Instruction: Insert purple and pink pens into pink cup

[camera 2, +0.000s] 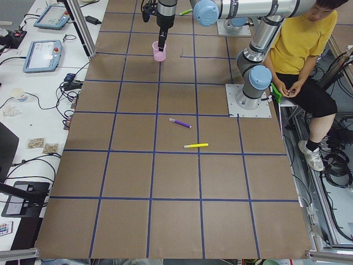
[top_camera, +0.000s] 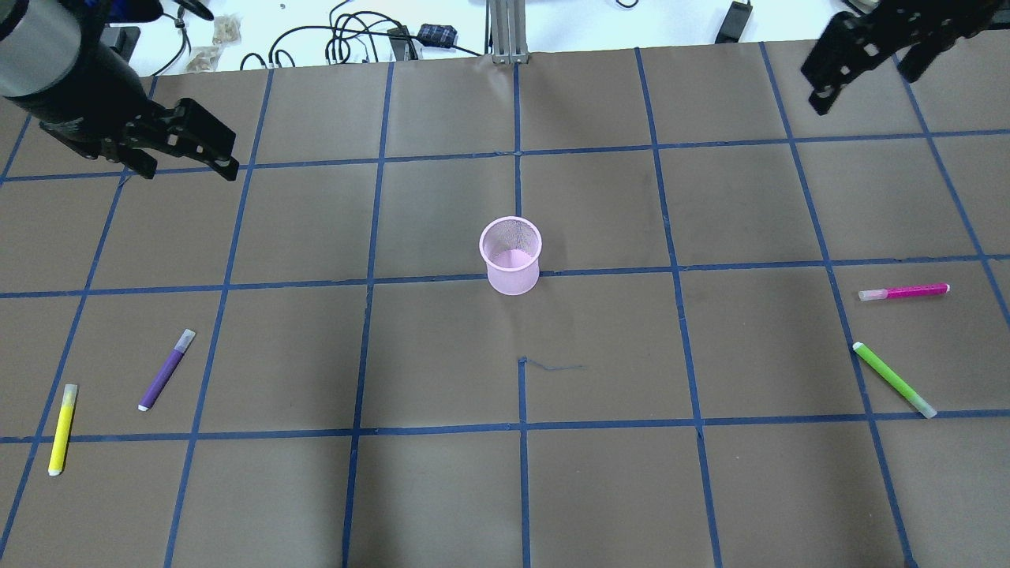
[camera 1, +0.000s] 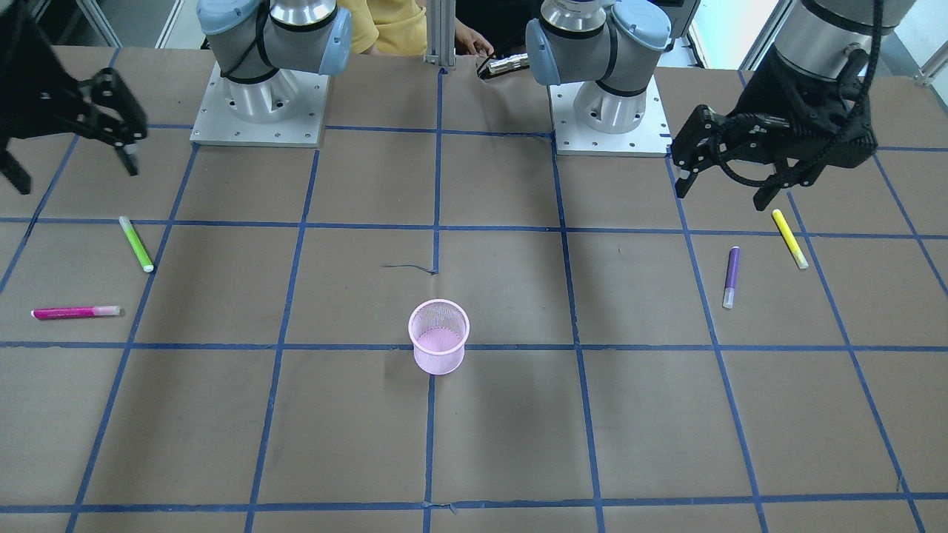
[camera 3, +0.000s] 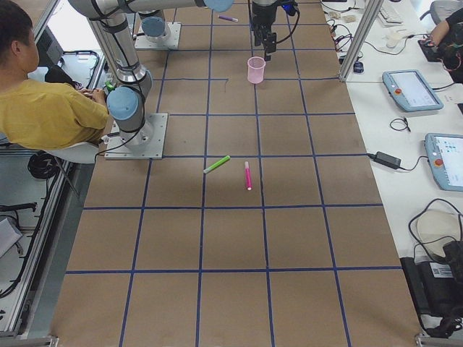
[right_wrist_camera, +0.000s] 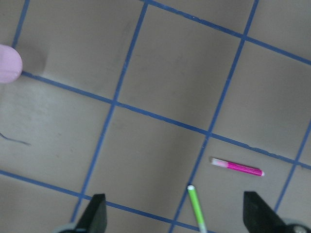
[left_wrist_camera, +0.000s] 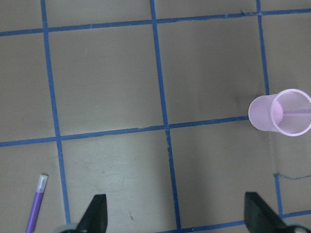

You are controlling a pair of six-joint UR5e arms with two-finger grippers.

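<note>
With the pink cup point(top_camera: 511, 254) upright, the purple pen point(top_camera: 166, 370) lies flat well to its left, nearer the wide-spread, empty left gripper point(top_camera: 189, 162), and the pink pen point(top_camera: 904, 292) well to its right, nearer the equally wide right gripper point(top_camera: 868, 79).

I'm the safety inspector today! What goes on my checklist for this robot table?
Surface: table, brown cover with blue grid.
Job's things: cup upright, empty, mid-table; purple pen and pink pen lie flat at opposite ends.
Clutter: yellow pen near the purple one; green pen near the pink one.
Tools: left tool and right tool open, empty, above the table.
Cables: loose bundle beyond the far edge.
Surroundings: person in yellow seated behind the robot; screens on a side bench.
</note>
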